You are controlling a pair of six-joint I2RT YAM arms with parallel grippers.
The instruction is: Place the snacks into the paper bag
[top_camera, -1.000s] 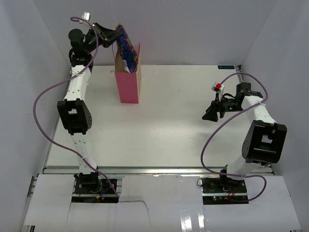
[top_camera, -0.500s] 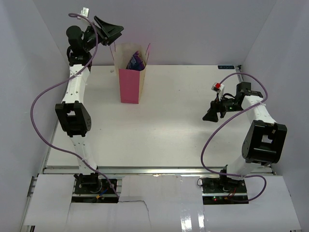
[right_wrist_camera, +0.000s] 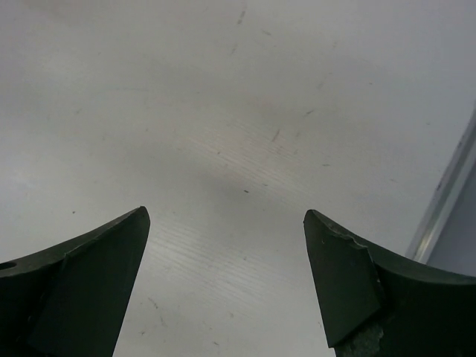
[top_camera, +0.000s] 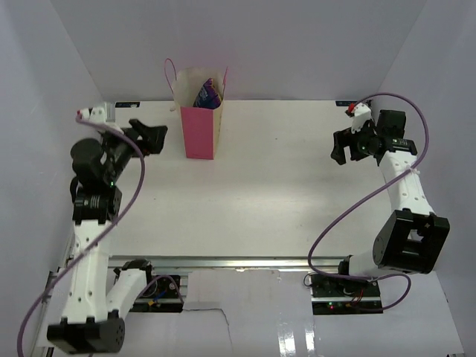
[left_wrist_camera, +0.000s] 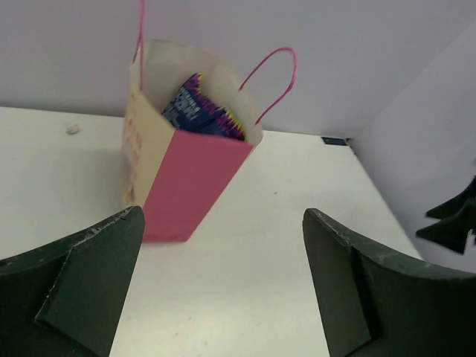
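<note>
The pink paper bag (top_camera: 199, 130) (left_wrist_camera: 190, 186) stands upright at the back of the table, with its thin loop handles up. A crinkly dark blue-purple snack bag (top_camera: 209, 94) (left_wrist_camera: 197, 113) sits inside it, its top showing in the mouth. No other snacks show. My left gripper (top_camera: 158, 138) (left_wrist_camera: 223, 216) hangs open and empty to the left of the bag, pointing at it from a short way off. My right gripper (top_camera: 338, 147) (right_wrist_camera: 225, 213) is open and empty over bare table at the far right.
White walls close the table (top_camera: 253, 201) on the left, back and right. A metal rail (top_camera: 245, 260) runs along the near edge. A small pale speck (left_wrist_camera: 72, 129) lies on the table left of the bag. Purple cables loop beside both arms.
My left gripper opened and let the blue-purple snack bag drop into the paper bag, then drew back down and left. My right arm swung toward the back right and opened wider.
</note>
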